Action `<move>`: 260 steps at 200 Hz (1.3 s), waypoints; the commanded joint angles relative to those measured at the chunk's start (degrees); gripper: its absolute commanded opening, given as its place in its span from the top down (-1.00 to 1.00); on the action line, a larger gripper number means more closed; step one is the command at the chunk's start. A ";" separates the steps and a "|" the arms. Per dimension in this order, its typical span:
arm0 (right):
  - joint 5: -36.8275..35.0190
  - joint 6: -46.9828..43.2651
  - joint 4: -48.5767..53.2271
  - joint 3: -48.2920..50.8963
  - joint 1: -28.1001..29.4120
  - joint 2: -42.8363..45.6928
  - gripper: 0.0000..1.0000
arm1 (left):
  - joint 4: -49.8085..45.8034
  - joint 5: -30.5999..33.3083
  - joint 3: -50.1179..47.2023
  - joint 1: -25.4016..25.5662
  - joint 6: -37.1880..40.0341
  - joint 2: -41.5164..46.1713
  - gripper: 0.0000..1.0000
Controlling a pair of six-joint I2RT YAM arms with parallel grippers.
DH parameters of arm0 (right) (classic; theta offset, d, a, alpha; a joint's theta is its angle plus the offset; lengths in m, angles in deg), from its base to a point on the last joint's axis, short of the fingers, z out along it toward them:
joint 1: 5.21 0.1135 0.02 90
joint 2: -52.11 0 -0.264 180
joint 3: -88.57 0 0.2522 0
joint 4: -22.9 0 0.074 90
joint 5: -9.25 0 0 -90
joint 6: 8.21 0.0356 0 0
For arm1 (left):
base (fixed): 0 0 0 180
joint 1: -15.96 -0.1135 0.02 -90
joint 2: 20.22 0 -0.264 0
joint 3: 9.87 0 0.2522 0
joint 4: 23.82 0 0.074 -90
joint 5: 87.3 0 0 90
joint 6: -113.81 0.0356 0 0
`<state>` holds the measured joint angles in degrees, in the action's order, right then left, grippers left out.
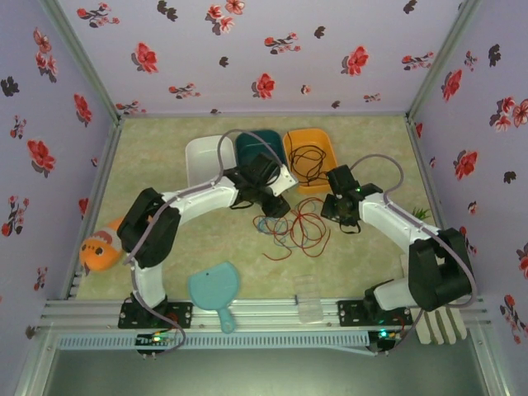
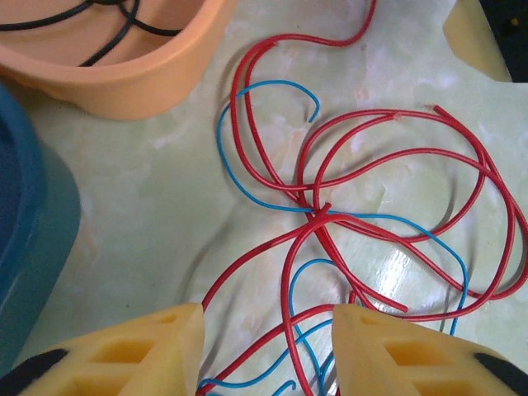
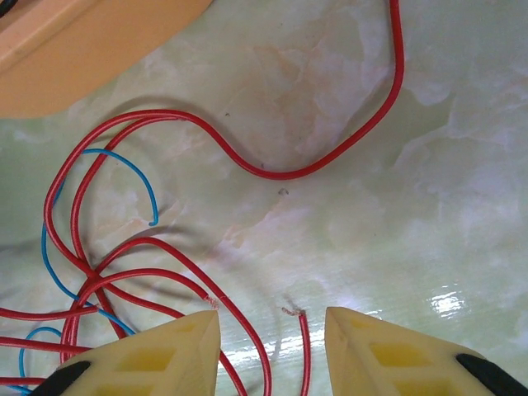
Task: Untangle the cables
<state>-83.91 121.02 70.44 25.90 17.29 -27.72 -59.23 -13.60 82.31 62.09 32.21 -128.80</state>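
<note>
The cables lie as a loose tangle of red wire (image 1: 301, 227) and blue wire (image 1: 268, 224) on the table between my two grippers. A black cable (image 1: 309, 161) is coiled inside the orange bin (image 1: 323, 145). My left gripper (image 2: 266, 330) hangs open just over the tangle's left side, with red wire (image 2: 272, 165) and blue wire (image 2: 247, 91) strands lying loose between its fingers. My right gripper (image 3: 272, 330) is open at the tangle's right side. A frayed red wire end (image 3: 303, 330) lies between its fingers, and a long red loop (image 3: 330, 161) runs ahead of them.
A white bin (image 1: 200, 157), a teal bin (image 1: 247, 142) and the orange bin stand side by side at the back. An orange toy (image 1: 101, 252) sits at the left. A light-blue paddle (image 1: 214, 289) and a clear cup (image 1: 309, 304) lie near the front edge, and a white rack (image 1: 437, 326) at the right.
</note>
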 commanded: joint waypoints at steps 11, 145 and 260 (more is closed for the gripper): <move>-0.08 1.16 -0.82 1.00 0.00 1.99 0.15 | -6.56 -3.13 3.97 0.64 4.40 -4.01 0.11; 1.03 1.91 -4.18 3.26 0.07 5.47 0.16 | -3.18 -2.68 6.00 2.21 0.94 -5.46 1.00; 9.69 2.61 -15.88 6.10 3.34 5.22 0.17 | 3.16 0.53 -4.57 2.04 -6.70 14.14 1.00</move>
<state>-74.67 122.94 55.75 32.66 20.09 -22.09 -57.55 -14.91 79.25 63.97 28.19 -118.07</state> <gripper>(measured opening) 0.417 0.049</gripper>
